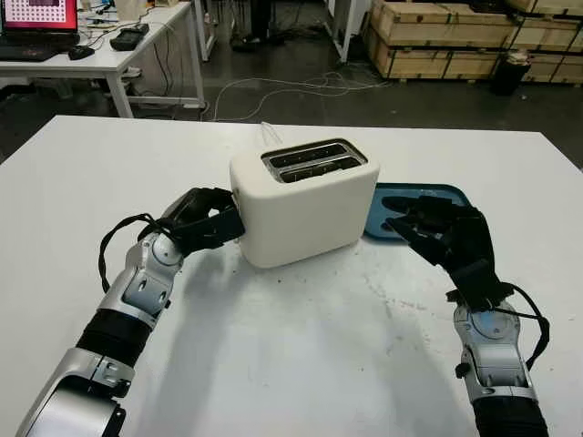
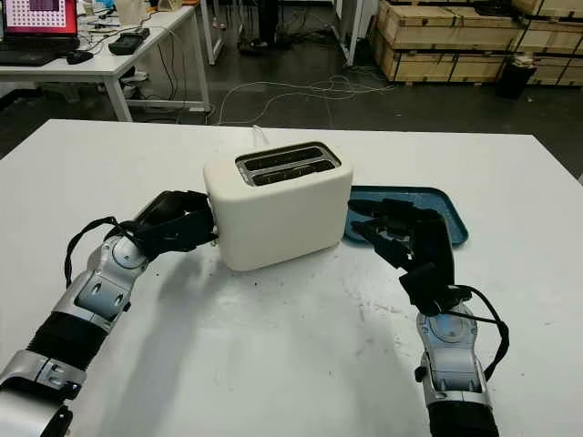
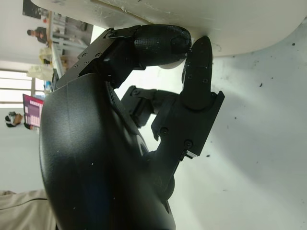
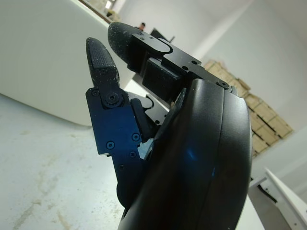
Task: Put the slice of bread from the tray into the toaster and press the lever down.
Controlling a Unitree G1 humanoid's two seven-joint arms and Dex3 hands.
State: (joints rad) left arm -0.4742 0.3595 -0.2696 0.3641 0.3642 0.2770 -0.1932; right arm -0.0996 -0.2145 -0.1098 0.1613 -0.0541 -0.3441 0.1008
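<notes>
Toaster (image 1: 305, 205), cream and two-slotted, left hand (image 1: 202, 221) curled against it, right hand (image 1: 437, 228) open.

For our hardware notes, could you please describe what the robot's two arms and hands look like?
Both arms have silver-grey metal segments with black sleeves and loose black cables looping beside the wrists. The left hand and right hand are glossy black shells with blocky, screw-fastened black fingers and textured pads.

My left hand (image 2: 187, 223) presses against the end of the white toaster (image 2: 278, 202) on the table (image 2: 301, 355). My right hand (image 2: 396, 232) is open, hovering over the blue tray's (image 2: 446, 205) near edge, just beside the toaster.
</notes>
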